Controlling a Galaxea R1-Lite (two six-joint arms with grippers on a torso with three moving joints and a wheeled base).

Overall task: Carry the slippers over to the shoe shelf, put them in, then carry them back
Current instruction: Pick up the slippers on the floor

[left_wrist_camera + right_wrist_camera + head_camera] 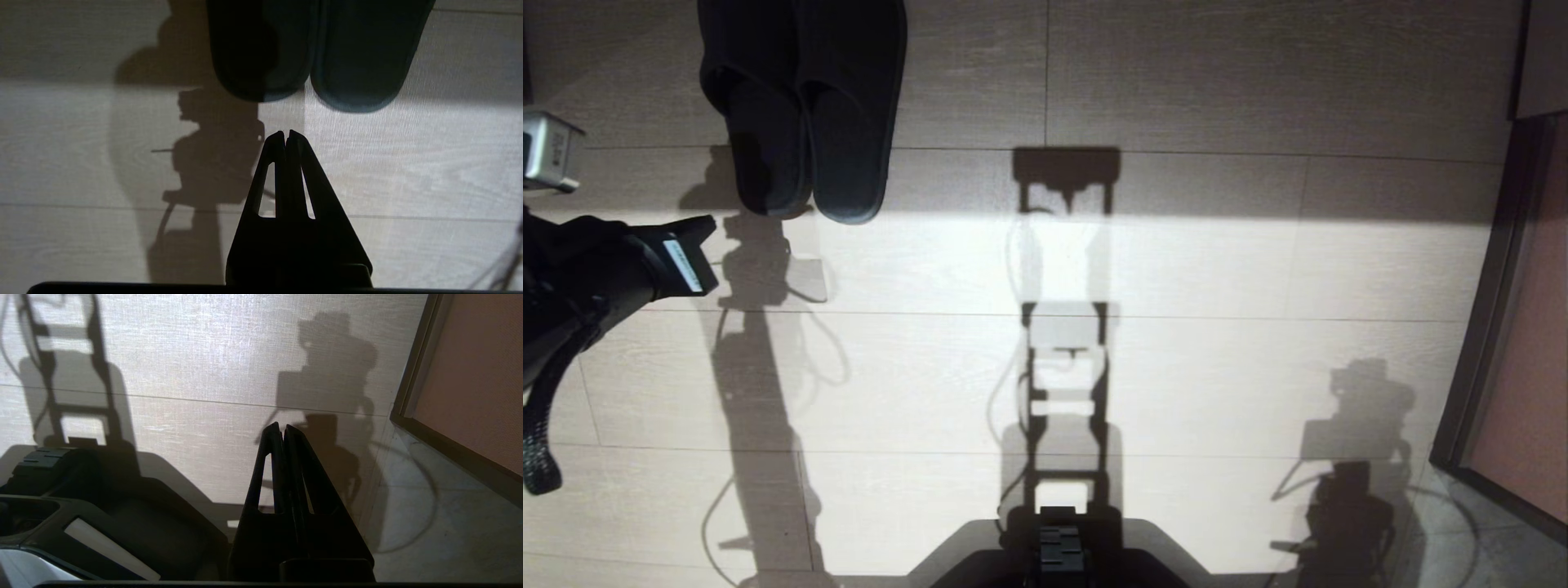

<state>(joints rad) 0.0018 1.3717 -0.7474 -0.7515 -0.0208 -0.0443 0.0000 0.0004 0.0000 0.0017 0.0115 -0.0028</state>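
Two slippers [805,106] lie side by side on the floor [1217,269] in the head view, soles flat, heels toward the robot and touching along their inner edges. Paired that tightly, they look set up so one tool could take both at once. The left tool [690,245] reaches in from the robot's left, its tip just short of the nearer slipper's heel and slightly to the outside of it, not touching. No shoe shelf shows here; a dark-framed door or panel [1527,343] stands far off on the opposite side.

From the left wrist view, the left tool [286,136] has its jaws pressed together with nothing between them. Straight ahead of its tip sit the two heels [310,61], close but apart from it, and the seam between the pair falls almost in line with the closed jaws. That alignment suggests an approach aimed at the joined inner edges; the jaws would need to part before any grip. Picking up has not begun, by this reading.

In the right wrist view, the right tool [282,433] is likewise closed on nothing, hanging beside the robot's base [102,514] over bare floor, well away from the slippers, apparently parked.
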